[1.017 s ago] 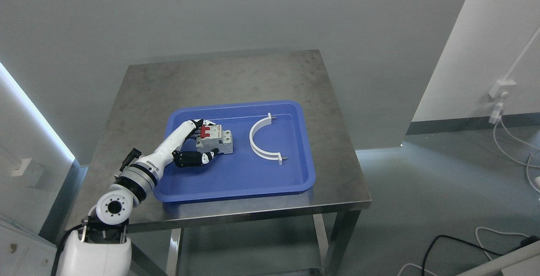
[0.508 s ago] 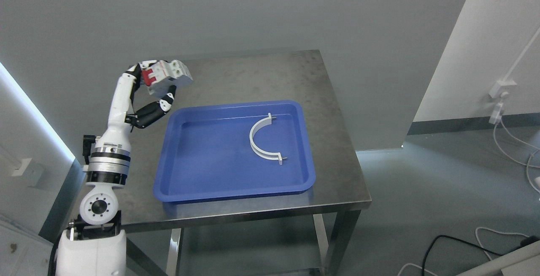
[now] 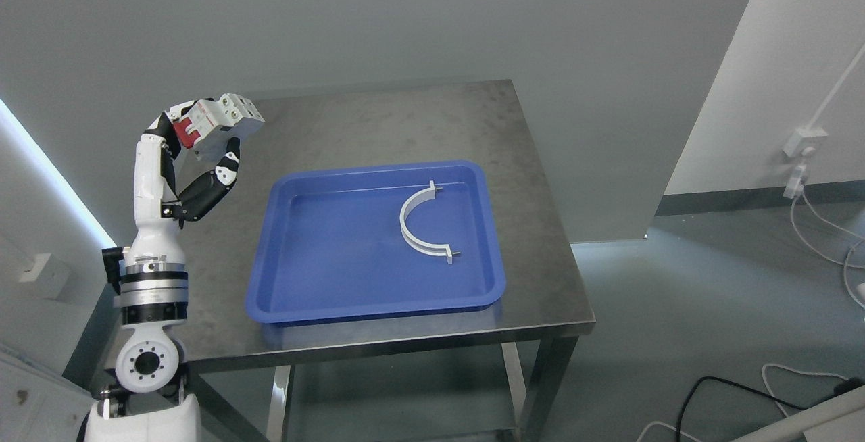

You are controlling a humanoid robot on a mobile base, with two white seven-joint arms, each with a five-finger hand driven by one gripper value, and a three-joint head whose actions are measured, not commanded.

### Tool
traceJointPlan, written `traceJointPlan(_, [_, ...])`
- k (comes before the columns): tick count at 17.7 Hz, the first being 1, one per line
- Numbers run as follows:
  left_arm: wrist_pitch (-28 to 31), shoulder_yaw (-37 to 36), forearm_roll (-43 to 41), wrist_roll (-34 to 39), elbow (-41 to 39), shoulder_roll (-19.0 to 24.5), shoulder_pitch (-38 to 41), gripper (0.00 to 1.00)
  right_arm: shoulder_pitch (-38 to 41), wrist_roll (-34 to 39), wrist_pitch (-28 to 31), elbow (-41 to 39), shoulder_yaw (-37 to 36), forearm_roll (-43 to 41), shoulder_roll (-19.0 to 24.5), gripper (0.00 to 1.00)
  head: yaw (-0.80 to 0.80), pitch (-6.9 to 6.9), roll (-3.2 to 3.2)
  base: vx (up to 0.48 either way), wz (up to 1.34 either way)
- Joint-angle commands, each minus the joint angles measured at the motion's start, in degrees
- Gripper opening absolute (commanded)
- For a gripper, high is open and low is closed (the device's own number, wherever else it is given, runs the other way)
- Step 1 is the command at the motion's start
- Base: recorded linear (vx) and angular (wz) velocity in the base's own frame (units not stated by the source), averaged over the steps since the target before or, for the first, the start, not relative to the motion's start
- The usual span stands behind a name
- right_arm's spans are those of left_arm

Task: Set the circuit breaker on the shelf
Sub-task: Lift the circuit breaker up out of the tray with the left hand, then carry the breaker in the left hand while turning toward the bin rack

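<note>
My left hand [image 3: 203, 138] is raised high above the table's left edge, fingers curled around a grey circuit breaker [image 3: 219, 123] with a red switch. The breaker is held in the air, tilted, well left of the blue tray [image 3: 324, 300]. The white left arm rises from the lower left corner. No shelf shows in the head view. The right arm is out of the picture.
A white half-ring clamp [image 3: 415, 222] lies in the blue tray, which rests on a steel table [image 3: 378, 117]. Grey floor, a white wall corner and cables [image 3: 811, 226] lie to the right.
The left hand closed on the breaker in the tray, lifted it out and carried it up and to the left, past the tray's edge.
</note>
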Motion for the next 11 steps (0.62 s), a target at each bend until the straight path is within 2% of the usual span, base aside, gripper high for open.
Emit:
traceJointPlan(1, [-0.37, 2.18, 0.61, -0.54, -3.86, -0.08, 2.77, 0.14, 0.01, -0.01, 3.36, 0.0, 1.14, 0.0, -1.0, 1.0, 0.0, 0.0, 0.0, 0.0, 0.0])
traceJointPlan(11, [-2.92, 1.83, 0.61, -0.63, -4.82, -0.08, 6.02, 0.14, 0.01, -0.01, 3.36, 0.08, 1.14, 0.0, -1.0, 1.0, 0.0, 0.0, 0.0, -0.018, 0.0])
